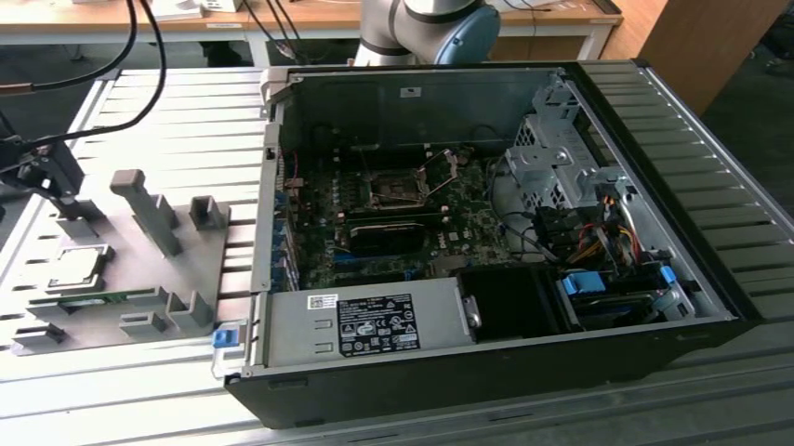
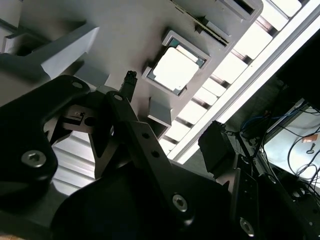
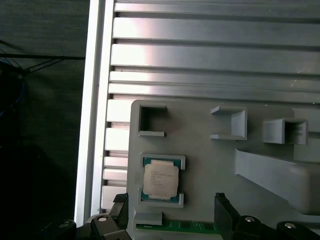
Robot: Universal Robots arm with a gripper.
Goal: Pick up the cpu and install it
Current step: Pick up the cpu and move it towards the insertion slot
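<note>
Your gripper (image 3: 170, 199) hangs over the grey fixture tray (image 1: 167, 279) at the exterior view's left, jaws spread and pinching nothing. In the first wrist view its two black fingers (image 3: 223, 209) stand one on each side of the cpu (image 3: 160, 180), which lies flat below them, silver top up, in a shallow square pocket of the tray. The chip is clear of both fingers. A long green circuit strip (image 3: 175, 228) lies in the tray just beside the cpu's pocket. In the second wrist view one slim fingertip points toward the chip's pocket from close by. The tray rests on the slatted metal counter (image 1: 162, 102), just left of the open computer case (image 1: 496, 372) as the exterior view shows it. Inside the case, well apart from the chip, the black square socket (image 1: 394, 191) sits on the motherboard (image 1: 471, 223), with the silver power supply (image 1: 360, 325) along the case's near edge.
</note>
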